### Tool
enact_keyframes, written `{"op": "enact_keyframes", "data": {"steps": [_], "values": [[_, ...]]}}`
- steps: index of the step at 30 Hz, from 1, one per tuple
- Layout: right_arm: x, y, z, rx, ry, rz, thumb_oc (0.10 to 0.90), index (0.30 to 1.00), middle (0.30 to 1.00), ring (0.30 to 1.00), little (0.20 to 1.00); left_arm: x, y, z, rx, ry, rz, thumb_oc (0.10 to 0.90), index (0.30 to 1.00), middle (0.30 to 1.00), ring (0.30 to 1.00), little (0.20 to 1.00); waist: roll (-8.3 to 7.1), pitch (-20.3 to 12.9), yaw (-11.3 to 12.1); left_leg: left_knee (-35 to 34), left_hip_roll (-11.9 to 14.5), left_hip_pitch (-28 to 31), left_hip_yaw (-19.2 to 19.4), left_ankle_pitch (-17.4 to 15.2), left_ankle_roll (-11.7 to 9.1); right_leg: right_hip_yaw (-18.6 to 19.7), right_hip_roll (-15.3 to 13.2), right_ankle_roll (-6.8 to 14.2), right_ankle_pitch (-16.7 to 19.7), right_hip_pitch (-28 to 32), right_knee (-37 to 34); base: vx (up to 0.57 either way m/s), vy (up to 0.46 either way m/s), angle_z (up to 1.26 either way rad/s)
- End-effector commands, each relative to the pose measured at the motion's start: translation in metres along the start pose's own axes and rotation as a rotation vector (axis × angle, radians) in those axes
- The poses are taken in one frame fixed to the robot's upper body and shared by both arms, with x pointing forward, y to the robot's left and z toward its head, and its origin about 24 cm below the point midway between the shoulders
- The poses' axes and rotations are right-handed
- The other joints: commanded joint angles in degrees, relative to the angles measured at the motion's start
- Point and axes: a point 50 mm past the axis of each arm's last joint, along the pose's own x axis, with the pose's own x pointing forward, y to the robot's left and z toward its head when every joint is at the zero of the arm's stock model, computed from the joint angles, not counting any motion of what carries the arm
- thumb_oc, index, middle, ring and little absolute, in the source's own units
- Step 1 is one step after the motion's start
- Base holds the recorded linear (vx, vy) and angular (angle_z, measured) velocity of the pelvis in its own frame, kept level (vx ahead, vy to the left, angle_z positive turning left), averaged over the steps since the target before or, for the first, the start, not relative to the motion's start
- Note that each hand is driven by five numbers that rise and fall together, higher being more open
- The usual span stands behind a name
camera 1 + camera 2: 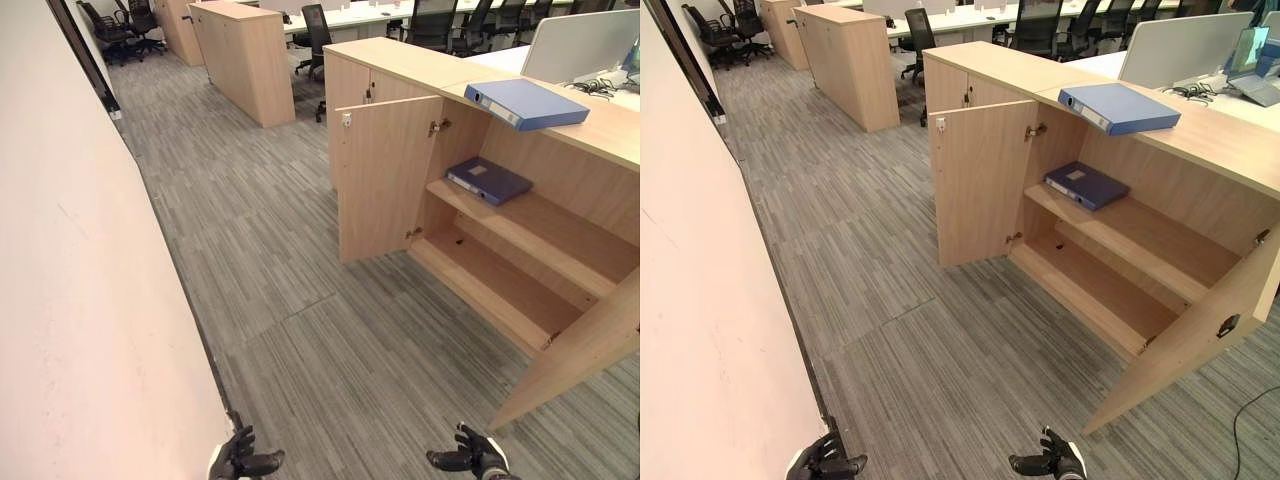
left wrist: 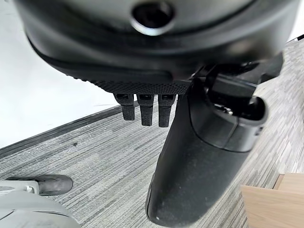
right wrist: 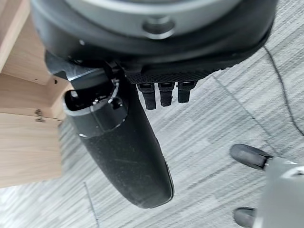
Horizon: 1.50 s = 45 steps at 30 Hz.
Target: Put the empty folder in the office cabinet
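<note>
1. Plainly, the light-blue lever-arch folder [image 1: 527,103] lies flat on top of the pale wooden office cabinet [image 1: 590,135], just above its open compartment, with one corner jutting past the top's front edge.
2. Inside the cabinet, on the upper shelf [image 1: 560,225], lies a darker blue folder [image 1: 489,180]; which of the 2 is the empty one I cannot tell, though the one on top looks like the one waiting to be put away.
3. Both cabinet doors stand open: the left door [image 1: 385,178] swings out toward the carpet and the right door [image 1: 1200,335] hangs wide, so the shelves are free to reach.
4. The left hand [image 1: 240,460] and right hand [image 1: 470,455] hang low over the grey striped carpet [image 1: 280,300], well apart from the cabinet; in each wrist view the fingers are loosely relaxed and hold nothing.
5. From the hands, the light-blue folder lies ahead and to the right, higher up, its long axis running roughly along the cabinet's top; the right hand is the nearer and probably the better one to reach.
6. Beyond the cabinet stand desks and black office chairs [image 1: 318,35]; a pale wall [image 1: 90,300] runs opposite the cabinet.
</note>
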Motion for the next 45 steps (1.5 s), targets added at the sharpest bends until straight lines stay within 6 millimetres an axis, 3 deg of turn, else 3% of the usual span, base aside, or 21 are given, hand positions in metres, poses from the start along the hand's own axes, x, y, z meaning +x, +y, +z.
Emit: {"op": "enact_keyframes", "data": {"steps": [1, 12, 31, 39, 41, 42, 43, 45], "values": [[0.005, -0.006, 0.019, 0.020, -0.062, -0.019, 0.800, 0.900, 0.900, 0.900, 0.900, 0.008, 0.000, 0.017, 0.030, -0.060, -0.012, 0.800, 0.900, 0.900, 0.900, 0.900, -1.53, -1.1, -0.5, -0.3, 2.6, -1.5, 1.0, -1.5, -4.1, -2.1, -4.4, 5.3, -5.7, 2.4, 0.9, 0.00, 0.000, 0.00], [0.006, -0.011, 0.010, 0.004, -0.013, -0.035, 0.800, 0.900, 0.900, 0.900, 0.900, 0.009, 0.000, 0.012, 0.043, -0.031, -0.008, 0.800, 0.900, 0.900, 0.900, 0.900, -1.34, -0.9, -0.6, -0.3, 2.7, -1.7, 0.8, -1.2, -4.3, -2.2, -4.3, 5.2, -5.7, 2.3, 0.6, 0.00, 0.000, 0.00], [0.007, -0.014, 0.018, 0.023, -0.038, -0.048, 0.800, 0.900, 0.900, 0.900, 0.900, 0.010, 0.000, 0.014, 0.031, -0.028, 0.000, 0.800, 0.900, 0.900, 0.900, 0.900, -1.20, 0.3, -1.1, 1.6, 3.5, -2.8, 0.3, -1.6, -4.9, -2.3, -3.4, 4.4, -6.7, 2.0, 0.9, 0.01, -0.030, 0.00], [0.008, -0.019, 0.020, 0.017, -0.039, -0.058, 0.800, 0.900, 0.900, 0.900, 0.900, 0.014, -0.001, 0.026, 0.022, -0.058, -0.006, 0.800, 0.900, 0.900, 0.900, 0.900, -1.71, 2.1, -1.3, 10.2, 5.1, -7.4, 0.1, -3.0, -6.5, -2.7, -2.4, 2.8, -8.5, 1.3, 2.6, 0.01, -0.112, 0.04], [0.009, -0.023, 0.025, 0.029, -0.050, -0.071, 0.800, 0.900, 0.900, 0.900, 0.900, 0.017, -0.003, 0.039, -0.008, -0.100, -0.010, 0.800, 0.900, 0.900, 0.900, 0.900, -2.27, 3.5, -1.7, 18.5, 6.6, -12.1, 1.7, -1.2, -8.5, -3.6, -2.3, 1.6, -9.0, 1.5, 2.9, -0.02, -0.125, 0.19], [0.009, -0.023, 0.025, 0.030, -0.051, -0.071, 0.800, 0.900, 0.900, 0.900, 0.900, 0.017, -0.003, 0.039, -0.008, -0.100, -0.010, 0.800, 0.900, 0.900, 0.900, 0.900, -2.31, 3.3, -1.8, 18.5, 6.5, -12.4, 1.6, -1.1, -8.4, -3.7, -2.3, 1.6, -9.0, 1.3, 2.9, 0.02, -0.150, 0.39], [0.008, -0.026, 0.023, 0.032, -0.038, -0.078, 0.800, 0.900, 0.900, 0.900, 0.900, 0.017, -0.003, 0.040, -0.020, -0.102, -0.009, 0.800, 0.900, 0.900, 0.900, 0.900, -2.55, 4.0, -1.7, 26.7, 8.3, -15.0, 3.3, 0.8, -9.0, -4.0, -1.9, 0.7, -9.2, 2.3, 2.5, 0.05, -0.150, 0.40], [0.008, -0.029, 0.019, 0.035, -0.021, -0.090, 0.800, 0.900, 0.900, 0.900, 0.900, 0.016, -0.003, 0.037, -0.033, -0.088, -0.005, 0.800, 0.900, 0.900, 0.900, 0.900, -2.29, 4.7, -1.4, 30.9, 10.2, -17.9, 4.0, 4.1, -9.3, -4.3, -0.9, 0.1, -9.7, 4.4, 1.4, 0.12, -0.144, 0.22]]}}
